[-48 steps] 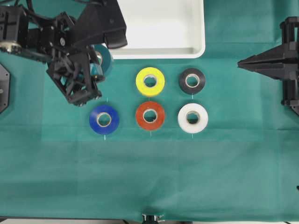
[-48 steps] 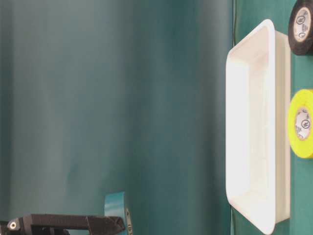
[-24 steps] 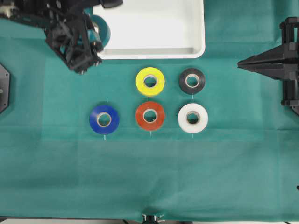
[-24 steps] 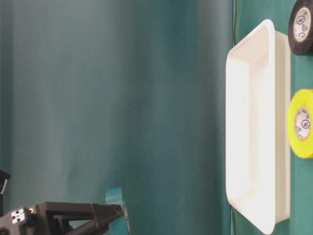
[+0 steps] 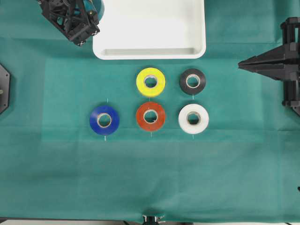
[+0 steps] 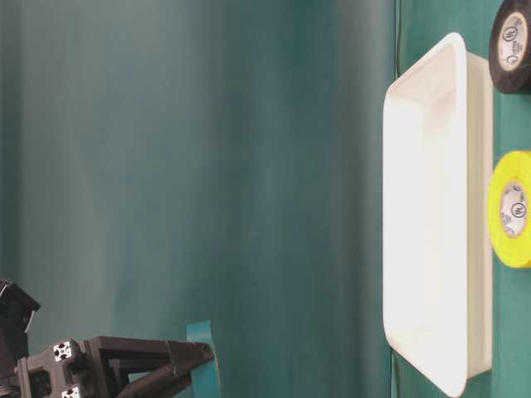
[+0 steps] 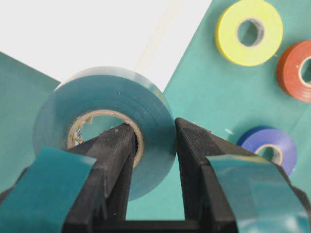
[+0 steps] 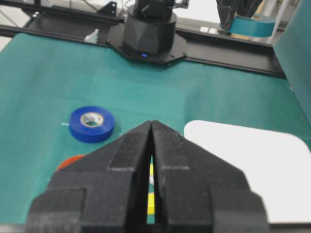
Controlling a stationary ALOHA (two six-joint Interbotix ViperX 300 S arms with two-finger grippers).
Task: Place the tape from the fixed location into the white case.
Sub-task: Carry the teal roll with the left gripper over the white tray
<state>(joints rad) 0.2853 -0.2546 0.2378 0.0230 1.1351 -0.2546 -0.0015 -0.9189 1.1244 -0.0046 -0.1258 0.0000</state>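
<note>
The left gripper has its fingers clamped through the core and around the wall of the teal roll of tape, held aloft at the upper left of the overhead frame, beside the wide white rimmed case. Best carry it well inside the rim before letting go. The left wrist view shows the grip itself. The right gripper sits pressed closed, empty.

A: How much of the large shallow white rectangular tray shows overhead?
B: Its far rim is cut off by the top edge; beside it, the teal tape roll is mostly hidden behind the black left gripper.
</note>
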